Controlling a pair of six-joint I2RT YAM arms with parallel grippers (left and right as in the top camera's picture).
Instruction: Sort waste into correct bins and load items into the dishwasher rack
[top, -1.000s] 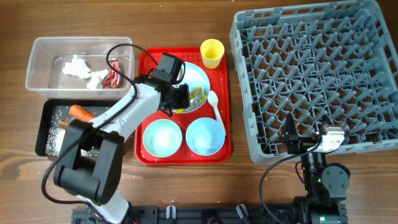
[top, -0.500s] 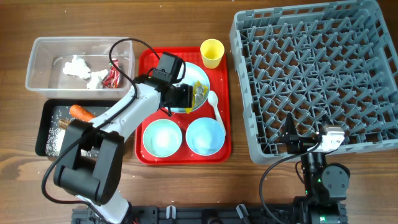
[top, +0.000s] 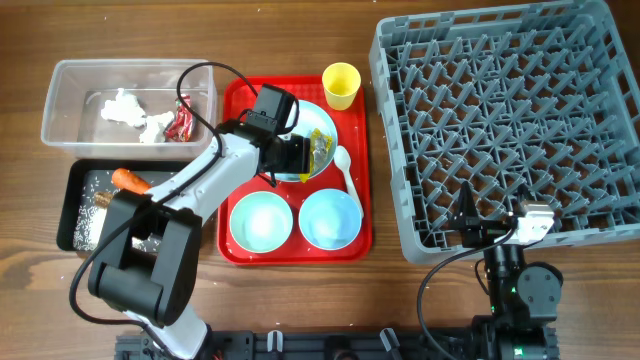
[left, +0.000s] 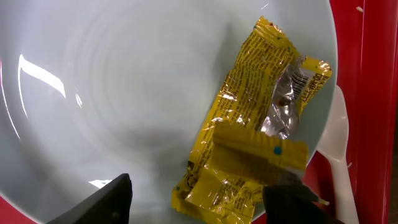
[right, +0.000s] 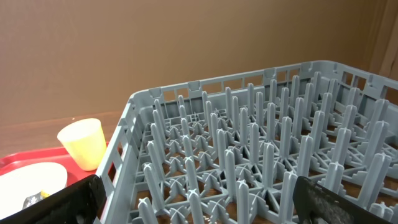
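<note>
A: Where is the yellow wrapper (left: 249, 124)?
B: On the light-blue plate (left: 124, 93), near the rim beside the white spoon (left: 336, 143). The left fingers (left: 102, 202) stand apart over it.
A: And the right fingers (right: 62, 202)?
B: Spread wide, empty, well away from the plate, facing the dishwasher rack (right: 249, 143).

White-shelled left arm (top: 210, 172) with black joints and looped black cable (top: 200, 67).

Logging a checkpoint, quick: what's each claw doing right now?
Left claw: open, empty, over the yellow wrapper on the plate.
Right claw: open, empty.
</note>
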